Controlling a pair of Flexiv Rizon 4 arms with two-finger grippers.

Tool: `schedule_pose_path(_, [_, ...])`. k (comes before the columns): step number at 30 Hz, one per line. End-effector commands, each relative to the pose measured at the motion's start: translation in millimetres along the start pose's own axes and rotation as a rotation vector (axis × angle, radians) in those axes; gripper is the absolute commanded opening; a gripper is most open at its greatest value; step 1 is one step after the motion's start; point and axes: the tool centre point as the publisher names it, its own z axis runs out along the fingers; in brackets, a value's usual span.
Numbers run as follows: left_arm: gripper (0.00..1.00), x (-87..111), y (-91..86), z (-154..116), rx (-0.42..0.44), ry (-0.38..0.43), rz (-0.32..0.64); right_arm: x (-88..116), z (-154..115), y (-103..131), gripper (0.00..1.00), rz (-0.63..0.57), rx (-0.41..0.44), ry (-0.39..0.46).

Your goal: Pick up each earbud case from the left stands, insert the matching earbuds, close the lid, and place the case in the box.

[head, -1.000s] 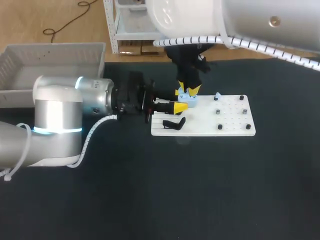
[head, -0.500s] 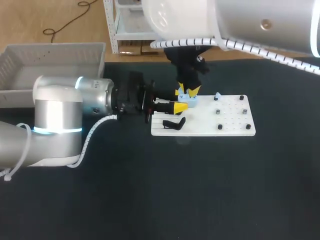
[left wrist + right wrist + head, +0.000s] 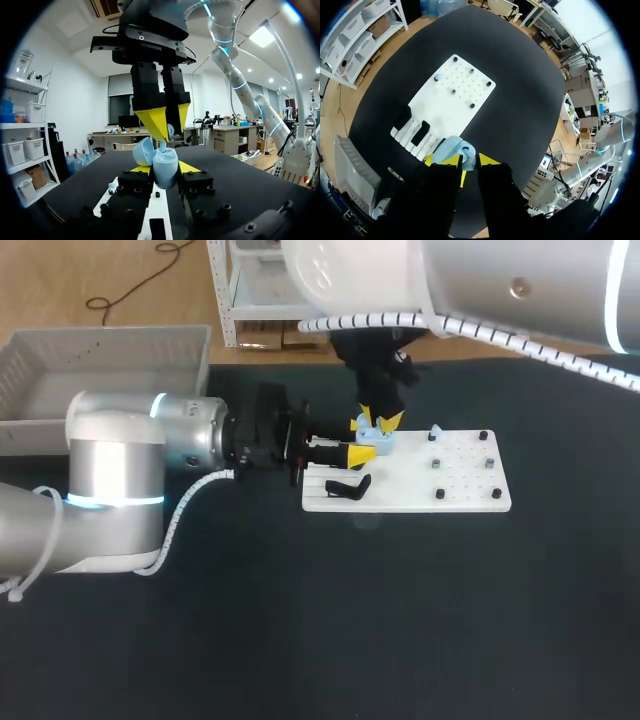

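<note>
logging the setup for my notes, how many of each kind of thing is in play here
claws: 2, left claw and right claw
blue earbud case: 1
white board: 1
grey box: 1
total: 5

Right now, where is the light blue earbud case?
Head view: the earbud case sits at the white board's left end, held between the left gripper's fingers, with the right gripper directly above it.

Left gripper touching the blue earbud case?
Touching. Left wrist view: the left gripper has a yellow tip against each side of the blue earbud case.
</note>
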Motion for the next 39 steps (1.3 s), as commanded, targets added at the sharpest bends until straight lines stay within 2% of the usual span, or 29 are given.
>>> schedule_pose_path(1, [0.0,0.4,-0.8,0.9,-0.004,0.0,0.001,-2.2,1.8,1.3,0.0,0.004,0.007,0.001])
schedule_pose_path(12, [0.0,0.4,-0.8,0.9,-0.004,0.0,0.001,-3.8,7.9,3.8,0.0,0.013,0.03,0.007])
schedule_pose_path(13, [0.0,0.4,-0.8,0.9,-0.004,0.0,0.001,-3.6,8.3,4.0,0.04,0.013,0.031,0.011])
schedule_pose_path(14, [0.0,0.4,-0.8,0.9,-0.004,0.0,0.001,-3.6,8.4,4.1,0.31,0.013,0.031,0.012])
schedule_pose_path(15, [0.0,0.4,-0.8,0.9,-0.004,0.0,0.001,-2.9,8.3,3.8,0.49,0.013,0.031,0.013])
schedule_pose_path(16, [0.0,0.4,-0.8,0.9,-0.004,0.0,0.001,-2.1,7.2,2.9,0.9,0.014,0.03,0.014])
schedule_pose_path(17, [0.0,0.4,-0.8,0.9,-0.004,0.0,0.001,-1.0,5.3,1.4,1.0,0.013,0.022,0.014])
schedule_pose_path(24, [0.0,0.4,-0.8,0.9,-0.004,0.0,0.001,6.9,-17.2,-22.3,0.98,-0.012,-0.099,0.023])
schedule_pose_path(29, [0.0,0.4,-0.8,0.9,-0.004,0.0,0.001,-11.6,-30.1,-40.7,0.93,-0.045,-0.244,0.097])
schedule_pose_path(33, [0.0,-1.1,0.7,-9.5,-0.012,0.014,0.004,-26.4,-36.7,-48.9,0.96,-0.105,-0.355,0.071])
schedule_pose_path(34, [0.0,-0.8,0.6,-13.6,-0.019,0.02,0.003,-28.9,-37.9,-49.9,0.96,-0.138,-0.38,0.041])
schedule_pose_path(36, [0.0,-0.5,-0.2,-19.7,-0.027,0.027,0.0,-31.7,-39.1,-50.1,0.97,-0.169,-0.4,0.002])
schedule_pose_path(39, [0.0,-0.8,-1.3,-26.9,-0.032,0.035,0.0,-34.6,-37.5,-47.9,0.93,-0.219,-0.418,-0.035])
